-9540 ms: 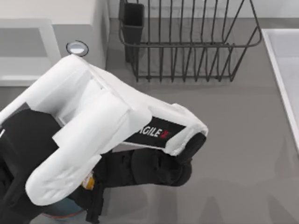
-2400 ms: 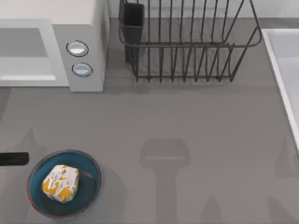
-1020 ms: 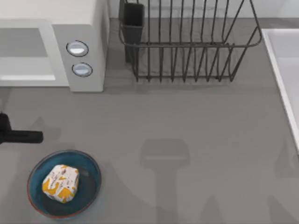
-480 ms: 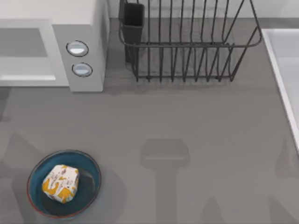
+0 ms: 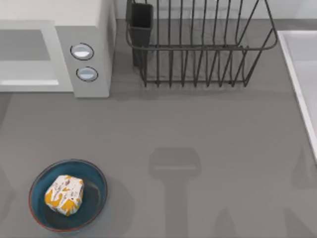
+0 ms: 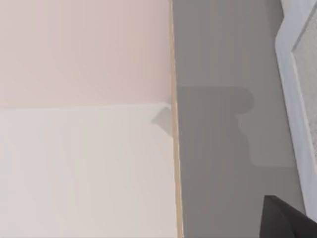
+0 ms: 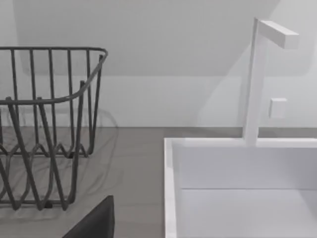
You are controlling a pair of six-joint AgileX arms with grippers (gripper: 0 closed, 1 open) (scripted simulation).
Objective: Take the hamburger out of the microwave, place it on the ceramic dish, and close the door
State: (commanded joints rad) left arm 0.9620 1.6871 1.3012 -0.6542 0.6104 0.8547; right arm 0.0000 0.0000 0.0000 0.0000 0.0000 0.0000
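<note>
Hamburger [image 5: 64,194]: it lies in the ceramic dish [image 5: 97,174], slightly toward the dish's 9 o'clock side, at about 7 o'clock on the desk [image 5: 198,134] in the top view.
Step in hand: we judge the lift-out and placing done; closing the door is what remains.
Microwave [image 5: 91,29]: it stands at about 10 o'clock on the desk, with two knobs stacked on its front panel.
Door [image 6: 293,74]: in the left wrist view a white-framed panel with a grey window stands at the desk's edge, and we take it for the door, swung out. From above we cannot tell whether it is shut.
Left pincer [image 6: 290,222]: a dark piece of it shows near that panel. We cannot tell how far it is open, and we see nothing in it.
Right pincer [image 7: 94,223]: parked out of the top view, facing the gap between rack and sink; its opening cannot be told.
Next move: we expect a push on the door's free edge, swinging it until it sits flush with the knob panel.
Dish rack [image 5: 198,49]: at 12 o'clock, with nothing showing between its wires.
Sink [image 7: 237,168]: at 3 o'clock, with nothing showing in its basin.
</note>
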